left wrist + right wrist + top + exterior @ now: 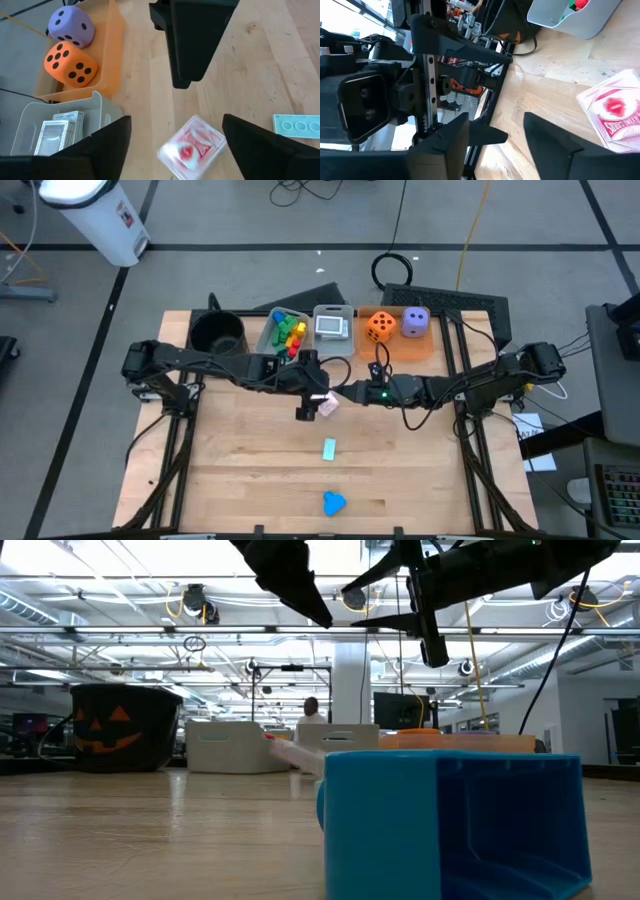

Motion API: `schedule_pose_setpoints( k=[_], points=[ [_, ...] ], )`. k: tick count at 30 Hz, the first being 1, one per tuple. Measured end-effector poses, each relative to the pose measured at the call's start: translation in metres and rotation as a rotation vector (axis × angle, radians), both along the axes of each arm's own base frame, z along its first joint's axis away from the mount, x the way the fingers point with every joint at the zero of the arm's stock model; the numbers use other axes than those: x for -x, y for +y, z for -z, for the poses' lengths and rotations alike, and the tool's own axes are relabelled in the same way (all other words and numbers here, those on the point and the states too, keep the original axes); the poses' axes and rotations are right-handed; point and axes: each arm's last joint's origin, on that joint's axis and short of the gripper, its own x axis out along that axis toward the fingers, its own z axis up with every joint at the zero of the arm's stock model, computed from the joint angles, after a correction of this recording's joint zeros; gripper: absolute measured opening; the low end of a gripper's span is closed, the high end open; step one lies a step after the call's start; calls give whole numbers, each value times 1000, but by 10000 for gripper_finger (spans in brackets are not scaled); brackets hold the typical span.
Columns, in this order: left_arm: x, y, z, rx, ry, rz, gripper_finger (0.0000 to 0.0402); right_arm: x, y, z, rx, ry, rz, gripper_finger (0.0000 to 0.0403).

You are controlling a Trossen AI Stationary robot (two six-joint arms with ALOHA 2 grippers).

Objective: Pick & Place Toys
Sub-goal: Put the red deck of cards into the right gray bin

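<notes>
Here the card pack (pixel 192 147) is in the air between the left claw's (pixel 175 145) wide-open, empty fingers, right claw (pixel 352 393) just beside, half-open, empty.

Right pincer (pixel 495 142) above wooden counter (pixel 555 75), fingers parted. Red-backed card pack (pixel 615 112) just beside. Clear bin (pixel 570 17) farther off. Left arm (pixel 427 65) opposite.

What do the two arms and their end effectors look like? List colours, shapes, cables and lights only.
Both arms are matte black, built of slim jointed segments with black cables looping alongside. The left end effector has two broad, flat, wedge-shaped black fingers. The right end effector has similar tapered black fingers, and a small green light glows on the right arm's wrist.
</notes>
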Motion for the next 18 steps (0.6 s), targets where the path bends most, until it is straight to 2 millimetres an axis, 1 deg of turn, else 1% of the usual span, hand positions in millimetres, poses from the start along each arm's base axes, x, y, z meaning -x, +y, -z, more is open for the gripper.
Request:
schedule_pose_setpoints(
  k=[4,8,14,18],
  points=[
    [0,0,0,0,-4,0,293,0,0,0,2,0,1,144],
    [0,0,0,0,-4,0,280,0,0,-1,19,-2,-1,122],
    [1,0,1,19,6,-20,283,0,0,-3,90,-18,-11,115],
    [2,2,2,54,19,-60,290,0,1,-8,127,-45,-43,124]
  ],
)
